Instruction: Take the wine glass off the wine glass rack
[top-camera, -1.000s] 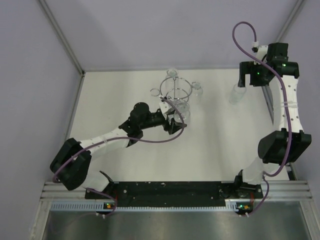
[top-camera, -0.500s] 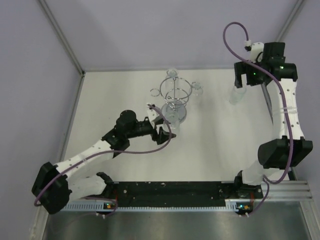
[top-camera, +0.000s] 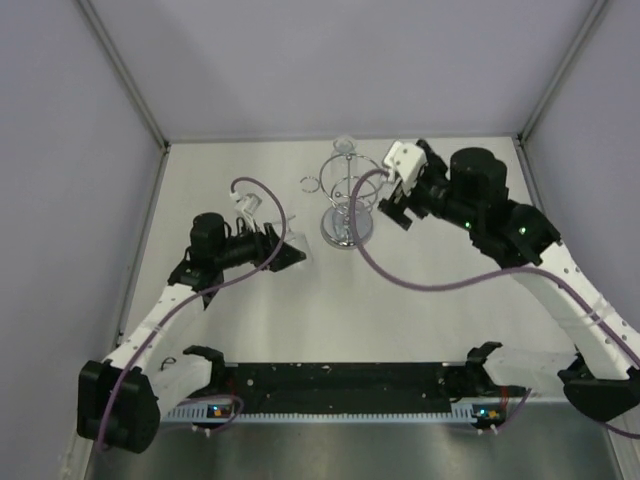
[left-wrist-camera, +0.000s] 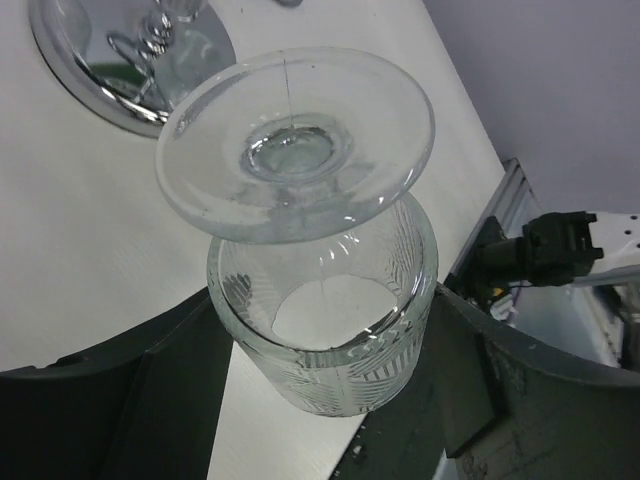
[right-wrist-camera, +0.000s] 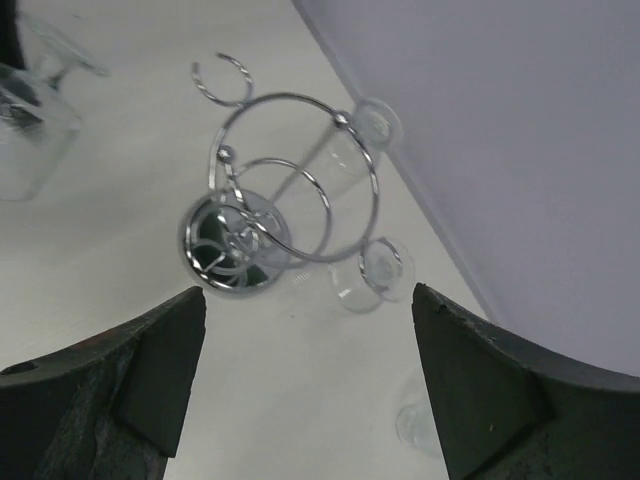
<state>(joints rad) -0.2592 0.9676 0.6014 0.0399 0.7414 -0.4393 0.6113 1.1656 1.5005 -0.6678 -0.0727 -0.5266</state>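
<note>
The chrome wine glass rack (top-camera: 345, 190) stands at the middle back of the table, with its mirrored base (left-wrist-camera: 130, 60) in the left wrist view. My left gripper (top-camera: 293, 252) is left of the rack and apart from it, shut on a wine glass (left-wrist-camera: 320, 330). That glass is gripped by its bowl, with the foot (left-wrist-camera: 300, 140) pointing up. My right gripper (top-camera: 392, 195) is open at the rack's right side. Two more glasses (right-wrist-camera: 375, 275) (right-wrist-camera: 375, 125) hang from the rack (right-wrist-camera: 290, 180), ahead of the empty fingers (right-wrist-camera: 170, 360).
A further glass (right-wrist-camera: 420, 425) rests on the table to the right of the rack, low in the right wrist view. One hanging glass (top-camera: 345, 145) shows behind the rack. Grey walls close in the table at the back and on both sides.
My left arm has drawn back to the left, carrying the glass away from the rack. The right arm has swung from the back right corner to the rack's right side.
</note>
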